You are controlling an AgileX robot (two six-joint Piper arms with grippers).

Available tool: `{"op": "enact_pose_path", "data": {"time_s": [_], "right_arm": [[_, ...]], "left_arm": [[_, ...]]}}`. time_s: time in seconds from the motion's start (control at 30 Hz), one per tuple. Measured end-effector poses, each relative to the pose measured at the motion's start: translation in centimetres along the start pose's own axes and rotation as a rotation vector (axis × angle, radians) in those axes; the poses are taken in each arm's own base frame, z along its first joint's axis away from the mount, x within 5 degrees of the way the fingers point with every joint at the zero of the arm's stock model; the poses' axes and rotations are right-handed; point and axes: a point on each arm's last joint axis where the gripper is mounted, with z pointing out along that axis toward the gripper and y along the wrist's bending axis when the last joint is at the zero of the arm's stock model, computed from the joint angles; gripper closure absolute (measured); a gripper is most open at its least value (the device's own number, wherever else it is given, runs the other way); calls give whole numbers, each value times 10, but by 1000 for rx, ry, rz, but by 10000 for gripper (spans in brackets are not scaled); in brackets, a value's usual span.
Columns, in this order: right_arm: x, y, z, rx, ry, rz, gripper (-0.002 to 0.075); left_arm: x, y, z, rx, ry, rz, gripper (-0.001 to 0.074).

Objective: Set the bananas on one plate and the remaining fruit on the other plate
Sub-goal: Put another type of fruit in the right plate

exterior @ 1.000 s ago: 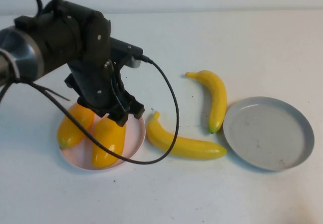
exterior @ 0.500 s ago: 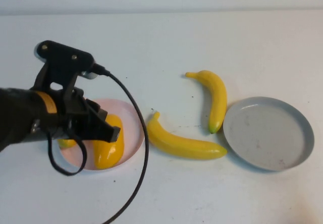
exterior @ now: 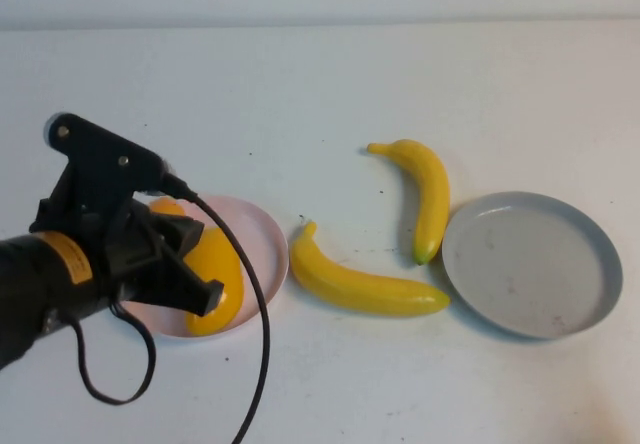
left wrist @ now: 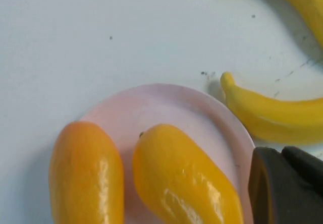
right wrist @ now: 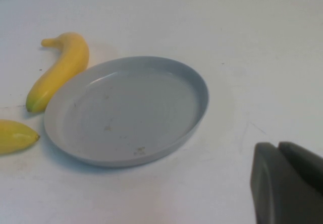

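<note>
Two mango-like fruits lie side by side on the pink plate. In the high view one fruit shows on the plate; my left arm hides most of the other. My left gripper hangs shut and empty over the plate's near edge; its fingers show over the plate. Two bananas lie on the table between the plates. The grey plate is bare. My right gripper is shut and empty, near the grey plate.
The left arm's black cable loops over the table in front of the pink plate. The white table runs on behind the fruit to a pale wall. One banana lies against the grey plate's left edge.
My left arm has pulled back over the pink plate toward the near left, leaving the second mango-like fruit on the plate. The bananas and the grey plate have not moved.
</note>
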Motion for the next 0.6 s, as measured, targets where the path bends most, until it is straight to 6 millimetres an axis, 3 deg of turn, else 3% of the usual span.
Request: {"op": "enact_pose_path", "data": {"time_s": [0.17,0.47,0.6], "right_arm": [[0,0,0,0,0,0,743],[0,0,0,0,0,0,743],[0,0,0,0,0,0,743]], "left_arm": [[22,-3,-6,-5,-170,-4,735],[97,14,-66,-181,-473,-205,735],[131,18,-82,-305,-548,-248,735]]}}
